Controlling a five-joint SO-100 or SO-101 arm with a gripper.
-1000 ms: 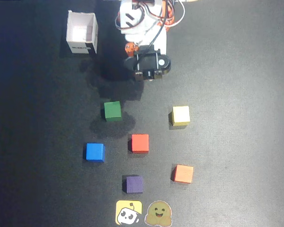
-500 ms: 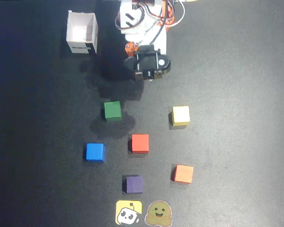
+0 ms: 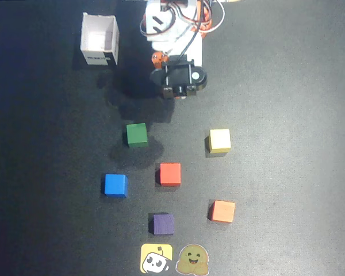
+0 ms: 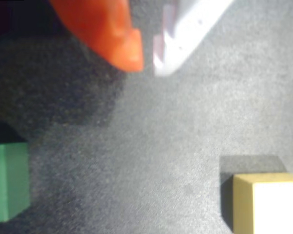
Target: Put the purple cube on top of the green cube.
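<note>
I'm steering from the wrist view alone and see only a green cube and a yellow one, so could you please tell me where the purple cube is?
Observer: In the overhead view the purple cube sits near the bottom edge, just above two cartoon stickers.
Operator: Is anything between it and the green cube?
Observer: The red cube lies roughly between it and the green cube.
Operator: Is the gripper holding anything?
Observer: No; the gripper hangs empty, its fingertips almost together, near the arm's base, up-screen of all six cubes.
</note>
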